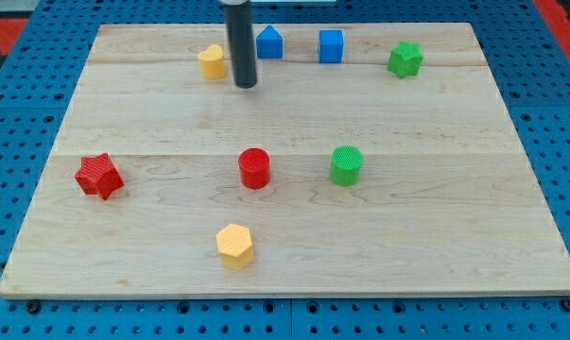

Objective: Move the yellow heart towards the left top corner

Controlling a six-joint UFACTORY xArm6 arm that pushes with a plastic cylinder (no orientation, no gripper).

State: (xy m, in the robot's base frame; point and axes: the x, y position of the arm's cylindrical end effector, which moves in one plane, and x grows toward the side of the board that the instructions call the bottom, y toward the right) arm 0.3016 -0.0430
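The yellow heart (211, 61) lies near the view's top, left of centre, on the wooden board (152, 113). My tip (246, 85) is the lower end of a dark rod that comes down from the view's top. The tip stands just to the right of the yellow heart and slightly below it, with a small gap between them. The rod's upper part is cut off by the frame's top edge.
A blue pentagon-like block (269, 42) and a blue cube (331, 45) sit right of the rod. A green star (405, 59) is at top right. A red star (99, 176), red cylinder (254, 168), green cylinder (346, 165) and yellow hexagon (234, 246) lie lower.
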